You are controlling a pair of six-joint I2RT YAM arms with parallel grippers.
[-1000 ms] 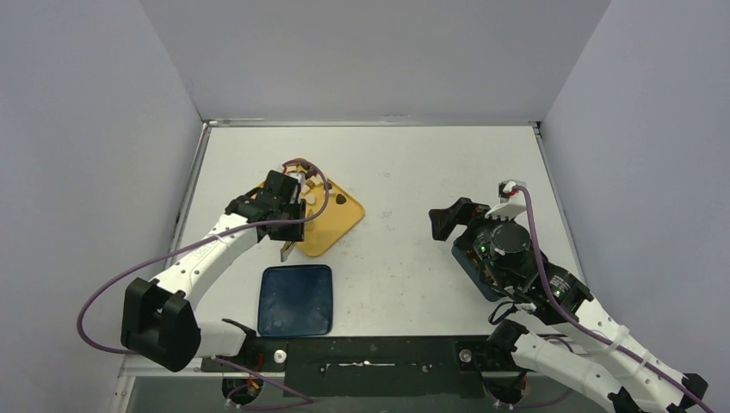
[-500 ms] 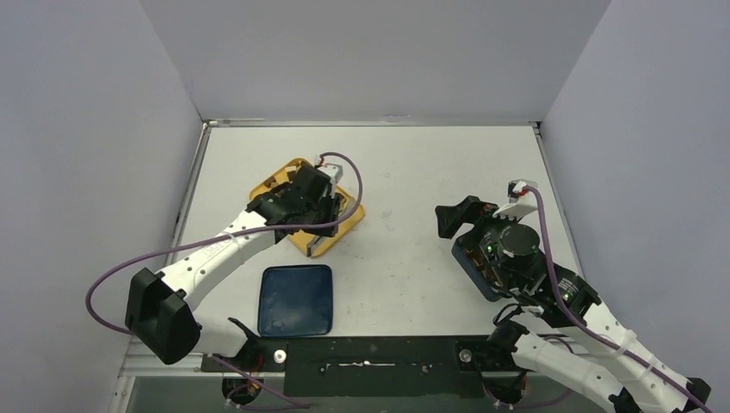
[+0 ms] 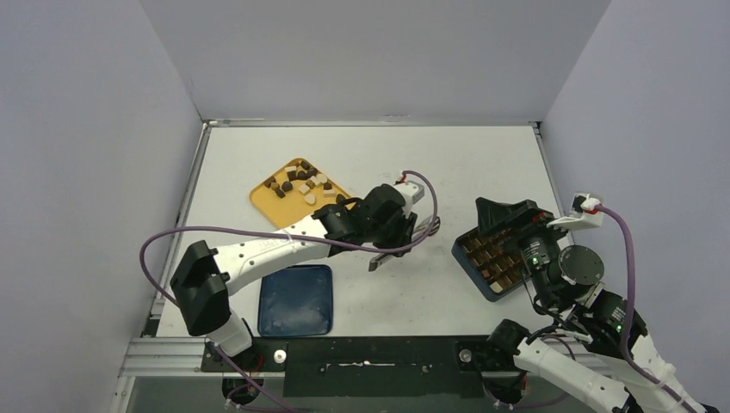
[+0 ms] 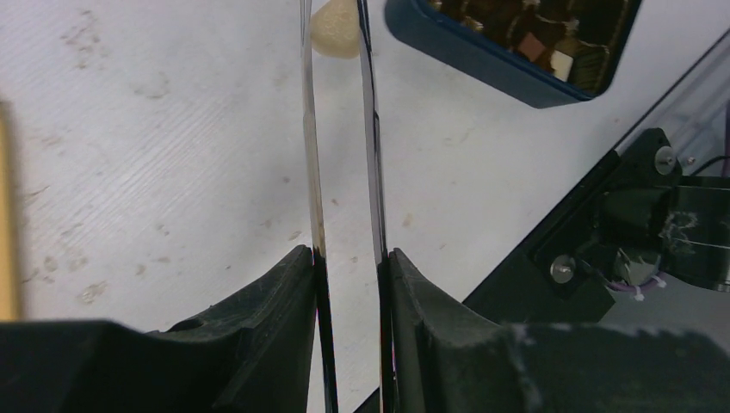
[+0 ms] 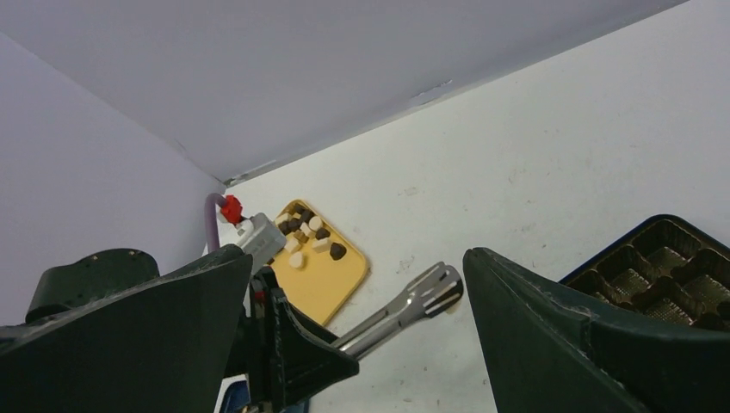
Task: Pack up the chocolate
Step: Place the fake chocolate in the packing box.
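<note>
1. Clamping tongs (image 4: 310,172) in left gripper (image 4: 349,258) at mid-table; pinching one cream chocolate piece (image 4: 336,34) at the tips, near the blue box (image 3: 472,274) on the right.
2. Holding right gripper (image 5: 359,258) spread wide, grasping nothing, over that box's far edge.
3. Showing more chocolate (image 3: 297,181) on yellow tray (image 3: 288,211), far left.
</note>
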